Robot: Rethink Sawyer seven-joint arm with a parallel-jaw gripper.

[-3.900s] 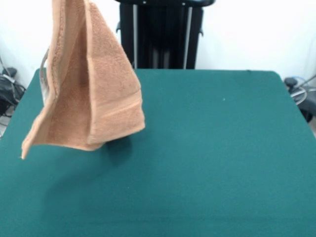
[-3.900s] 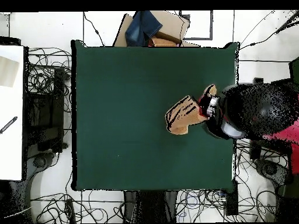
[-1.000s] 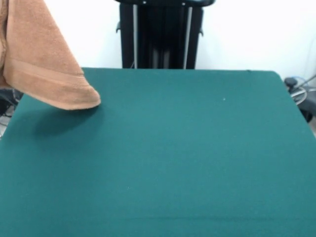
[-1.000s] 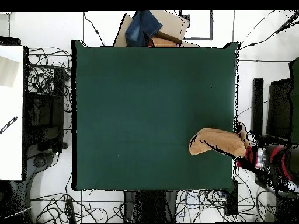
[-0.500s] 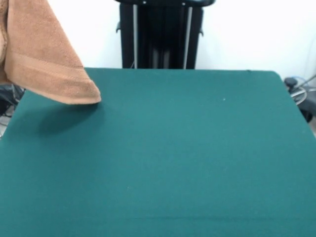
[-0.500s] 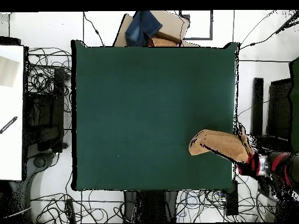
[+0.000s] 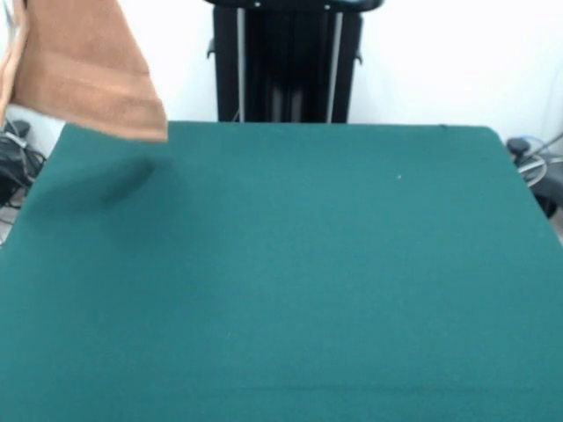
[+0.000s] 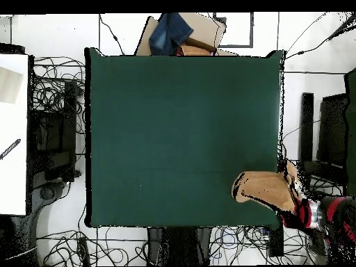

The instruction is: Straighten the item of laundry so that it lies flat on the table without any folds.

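The towel (image 7: pixel 84 75) hangs clear of the table (image 7: pixel 299 281) at the front view's upper left, its banded lower edge above the far corner and a shadow on the felt below. From overhead, the towel (image 8: pixel 263 190) juts over the table's corner nearest the base, and the gripper (image 8: pixel 304 212) sits just off that corner at the cloth's outer end; its grip is closed on the towel.

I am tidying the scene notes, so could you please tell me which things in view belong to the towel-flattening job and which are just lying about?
Job:
towel, hanging above the table corner
green table
gripper

Lying about:
floor cables
cardboard box with blue cloth
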